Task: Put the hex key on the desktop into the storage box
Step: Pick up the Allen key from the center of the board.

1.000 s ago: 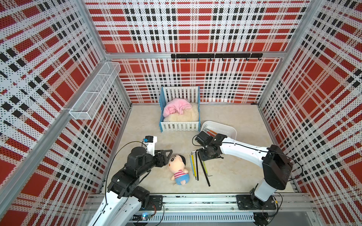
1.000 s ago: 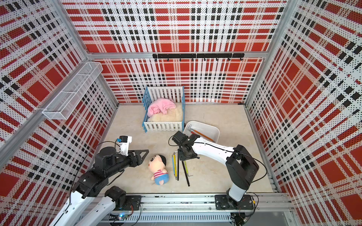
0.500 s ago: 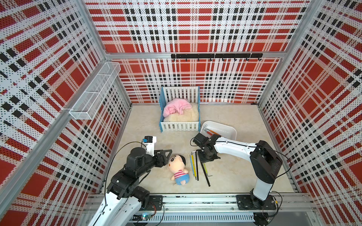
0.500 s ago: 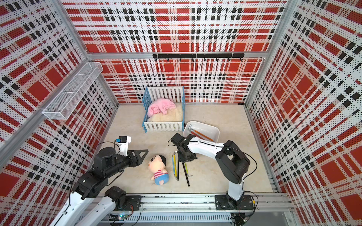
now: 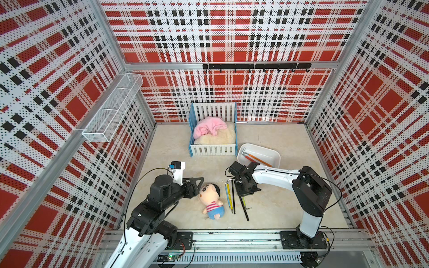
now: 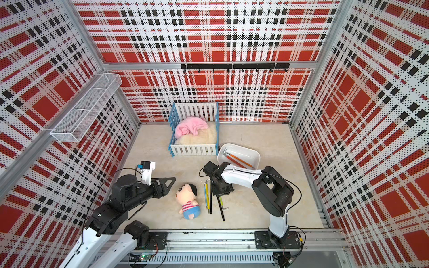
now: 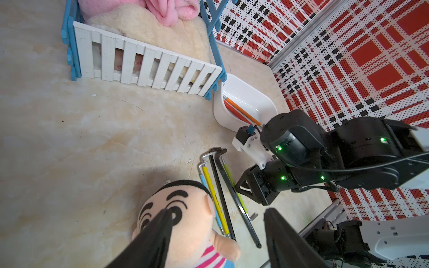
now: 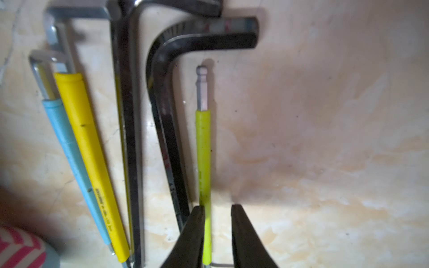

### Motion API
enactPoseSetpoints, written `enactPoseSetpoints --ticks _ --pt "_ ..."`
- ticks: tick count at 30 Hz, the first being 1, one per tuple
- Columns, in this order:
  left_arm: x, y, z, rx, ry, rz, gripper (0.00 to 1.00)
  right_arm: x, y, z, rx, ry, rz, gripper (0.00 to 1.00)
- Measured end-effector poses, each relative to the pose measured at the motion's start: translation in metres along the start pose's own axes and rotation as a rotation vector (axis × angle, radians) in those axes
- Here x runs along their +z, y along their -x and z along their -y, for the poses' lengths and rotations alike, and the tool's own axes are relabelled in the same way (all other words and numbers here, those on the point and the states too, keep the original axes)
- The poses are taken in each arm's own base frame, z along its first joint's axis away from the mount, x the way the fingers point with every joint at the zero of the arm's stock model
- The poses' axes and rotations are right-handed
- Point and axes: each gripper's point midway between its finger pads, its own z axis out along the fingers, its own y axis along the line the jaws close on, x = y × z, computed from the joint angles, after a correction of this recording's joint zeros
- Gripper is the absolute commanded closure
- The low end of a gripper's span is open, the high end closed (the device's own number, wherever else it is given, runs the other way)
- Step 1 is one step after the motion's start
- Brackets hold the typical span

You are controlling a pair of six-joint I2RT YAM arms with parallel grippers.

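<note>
Tools lie in a tidy row on the table (image 5: 290, 197) as the right hand (image 8: 217, 208) stands low over the outermost one, a lime-sleeved hex key (image 8: 203, 150). Its jaws are narrow and straddle the sleeve near the key's bent end. One finger (image 8: 195, 227) touches the key and a slim gap shows on the other side, so the key looks bracketed but not yet pinched.

The choice seems sensible: this key sits on the row's open flank, with bare table on one side. A black key (image 8: 167, 127) lies just beside it on the other, leaving little room for a finger there. Beyond that lie a shorter black key (image 8: 126, 139), a yellow-sleeved key (image 8: 90, 162) and a blue-sleeved key (image 8: 69, 150).

The storage box (image 5: 267, 152) stands near the crib (image 5: 213, 149), just behind the right arm, and already holds two orange-and-red keys (image 5: 255, 159). Its low rim and the open table between should allow a short lift and carry. The left hand (image 7: 217, 211), jaws wide and empty, hangs by the head of a plush doll (image 5: 210, 201), apart from the row.
</note>
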Motion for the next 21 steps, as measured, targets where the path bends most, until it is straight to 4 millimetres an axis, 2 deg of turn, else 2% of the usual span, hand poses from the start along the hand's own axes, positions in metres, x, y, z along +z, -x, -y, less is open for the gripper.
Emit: enactPoseSetpoints --ticks 10,21 --pt "0.000 0.000 0.000 0.000 0.000 0.002 0.32 0.000 -0.006 -0.003 -0.017 0.000 -0.014 0.72" --pt "0.000 0.000 0.000 0.000 0.001 0.003 0.32 0.008 -0.018 0.001 -0.017 -0.008 -0.049 0.76"
